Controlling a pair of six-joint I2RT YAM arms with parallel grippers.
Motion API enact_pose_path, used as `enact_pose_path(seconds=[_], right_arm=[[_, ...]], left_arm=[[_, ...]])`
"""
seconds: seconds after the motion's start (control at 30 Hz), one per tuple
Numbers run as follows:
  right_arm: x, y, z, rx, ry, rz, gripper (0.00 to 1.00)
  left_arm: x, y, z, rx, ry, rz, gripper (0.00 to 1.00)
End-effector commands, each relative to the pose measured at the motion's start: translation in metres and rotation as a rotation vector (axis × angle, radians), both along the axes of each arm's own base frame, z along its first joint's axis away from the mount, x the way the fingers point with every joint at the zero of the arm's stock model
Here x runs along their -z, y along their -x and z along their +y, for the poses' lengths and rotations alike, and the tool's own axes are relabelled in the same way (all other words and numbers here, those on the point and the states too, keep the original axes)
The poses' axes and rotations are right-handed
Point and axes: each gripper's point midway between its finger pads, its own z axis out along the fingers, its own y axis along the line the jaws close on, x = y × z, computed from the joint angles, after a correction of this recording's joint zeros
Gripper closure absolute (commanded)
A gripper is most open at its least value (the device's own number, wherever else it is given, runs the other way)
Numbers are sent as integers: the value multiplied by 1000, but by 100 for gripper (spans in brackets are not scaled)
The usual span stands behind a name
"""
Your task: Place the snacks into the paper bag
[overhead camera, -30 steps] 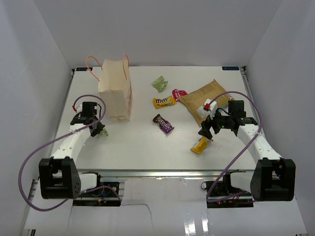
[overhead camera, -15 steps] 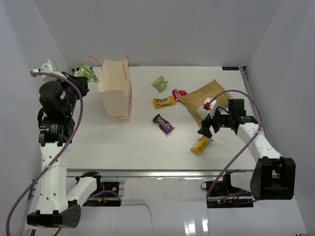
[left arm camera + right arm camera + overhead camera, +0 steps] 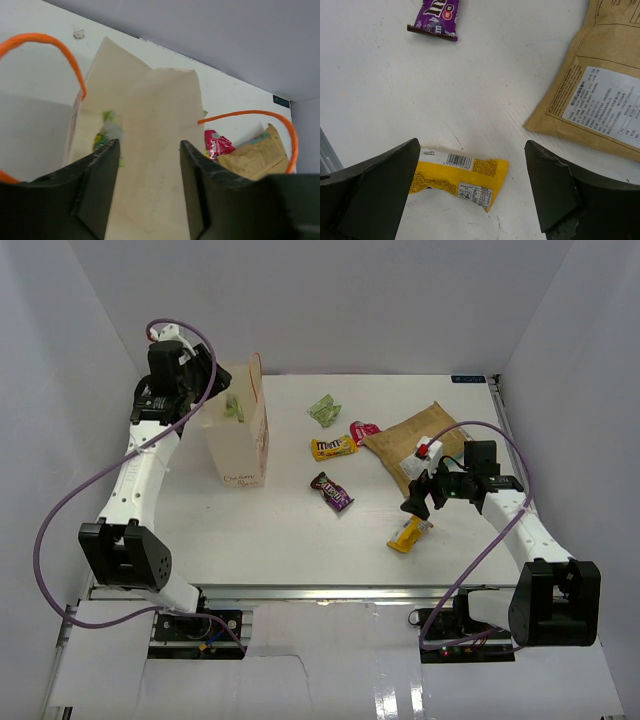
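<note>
Paper bag [image 3: 242,445] stands on the tabletop [image 3: 280,530] with one green packet [image 3: 106,134] inside. Left pincer [image 3: 148,149] hangs released over its mouth; right pincer [image 3: 470,149] gapes above a yellow packet [image 3: 457,175].

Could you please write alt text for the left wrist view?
The open left gripper hangs over the mouth of the paper bag, a green packet inside. Beyond lie a pink packet and a tan pouch on the table.
</note>
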Motion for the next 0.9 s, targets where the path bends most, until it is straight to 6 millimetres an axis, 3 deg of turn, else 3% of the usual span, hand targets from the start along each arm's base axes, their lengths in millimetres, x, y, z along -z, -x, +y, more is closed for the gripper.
enact_pose_path(seconds=[0.0, 0.07, 0.23, 0.27, 0.33, 0.37, 0.4, 0.47, 0.5, 0.53, 0.57, 0.6, 0.63, 0.73, 0.87], right_arm=[[-12, -9, 2, 17, -12, -16, 9], [-9, -9, 2, 18, -4, -4, 9], [9, -7, 4, 44, 21, 93, 4], [16, -9, -1, 82, 65, 112, 2], [34, -2, 3, 113, 120, 192, 0], [41, 0, -1, 133, 172, 207, 5], [49, 9, 4, 118, 201, 237, 5], [57, 15, 0, 113, 261, 249, 5], [60, 23, 0, 86, 277, 268, 4], [58, 27, 0, -2, 302, 227, 2], [52, 34, 5, -109, 291, 197, 5], [50, 38, 3, -201, 314, 151, 9], [46, 42, -1, -377, 365, 31, 18], [42, 56, -3, -722, 387, -202, 27], [61, 69, -10, -1004, 429, -281, 28]], left_arm=[[-56, 2, -9, 14, -10, -127, 36], [-65, 1, -15, 28, -17, -147, 27], [-86, 19, -30, 133, -41, -206, 21], [-98, 31, -32, 151, -46, -239, 21], [-93, 45, -34, 177, -54, -247, 20], [-109, 68, -32, 187, -57, -302, 19], [-90, 75, -34, 204, -58, -287, 16], [-85, 98, -36, 232, -48, -312, 13], [-98, 122, -35, 239, -38, -371, 11], [-72, 129, -37, 250, -29, -328, 10], [-67, 139, -39, 265, -11, -326, 10], [-68, 157, -38, 267, -3, -349, 10], [-45, 162, -38, 268, 5, -304, 9], [-21, 180, -35, 250, 36, -267, 9], [-10, 188, -35, 244, 57, -241, 9]])
